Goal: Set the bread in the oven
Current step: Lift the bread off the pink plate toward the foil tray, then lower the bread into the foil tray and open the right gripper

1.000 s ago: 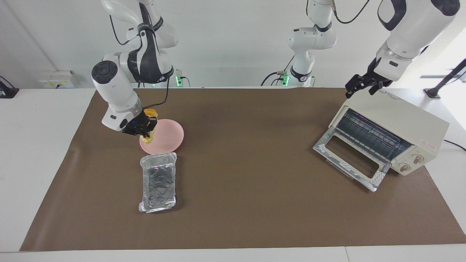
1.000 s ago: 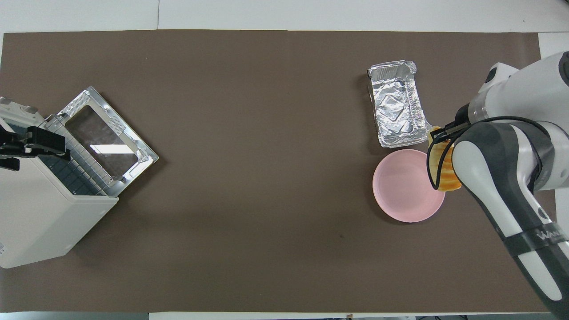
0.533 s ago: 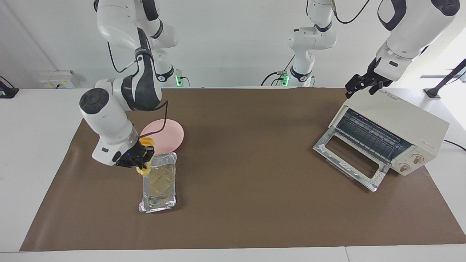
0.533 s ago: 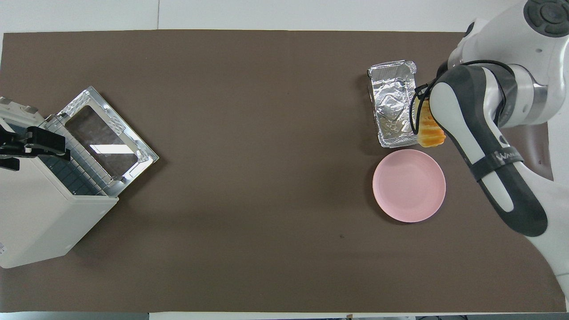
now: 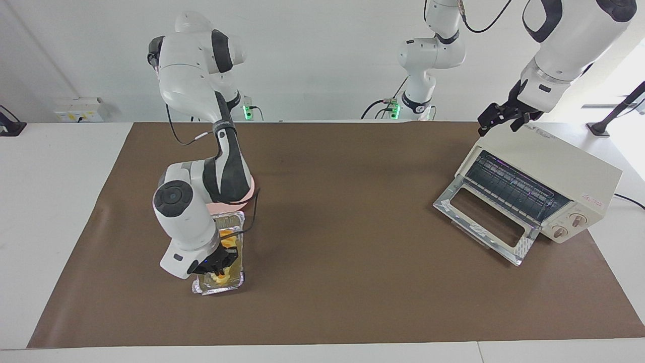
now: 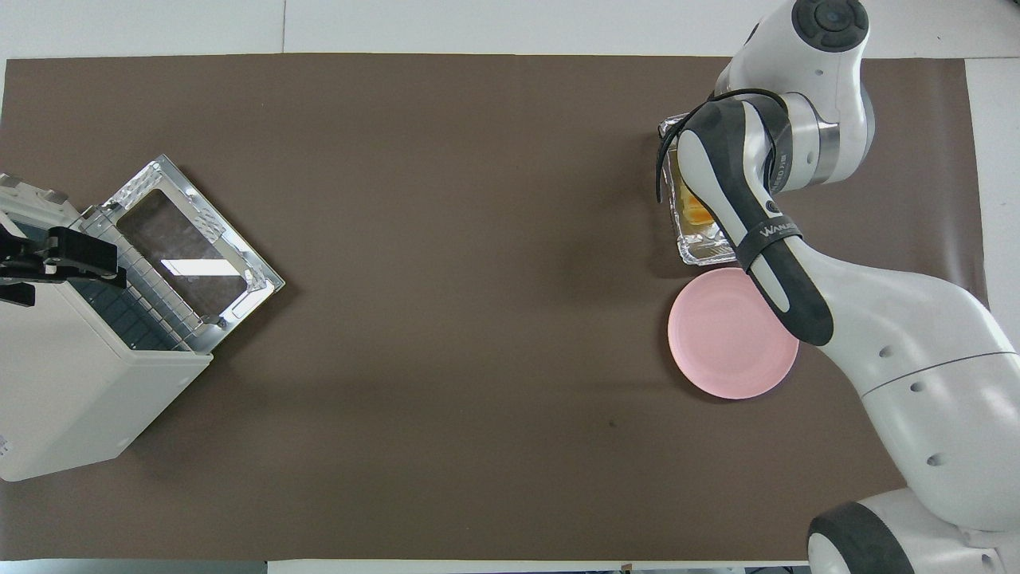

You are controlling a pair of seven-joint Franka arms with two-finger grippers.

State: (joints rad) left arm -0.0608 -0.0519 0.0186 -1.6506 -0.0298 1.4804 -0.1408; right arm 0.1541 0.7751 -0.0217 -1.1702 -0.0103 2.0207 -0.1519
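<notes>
Right tool (image 5: 217, 267) grips bread (image 5: 221, 275) over foil tray (image 5: 241, 252), mostly hidden overhead.

"wana…" lettering on right arm (image 6: 765, 231), oven (image 5: 564, 171) logo unreadable

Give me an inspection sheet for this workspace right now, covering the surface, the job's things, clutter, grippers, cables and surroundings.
Surface: brown mat over a white table.
Job's things: yellow-orange ridged loaf of bread, held low over the crinkled silver foil tray; contact with the tray cannot be told. Cream-white boxy toaster oven at the left arm's end, glass door dropped open, wire rack showing.
Clutter: round pink plate, nothing on it, beside the tray and nearer to the robots.
Grippers: right gripper shut on the bread over the tray; left gripper waits over the oven's top.
Cables: black cable along the right arm; power lead from the oven.
Surroundings: white wall, wall socket.
</notes>
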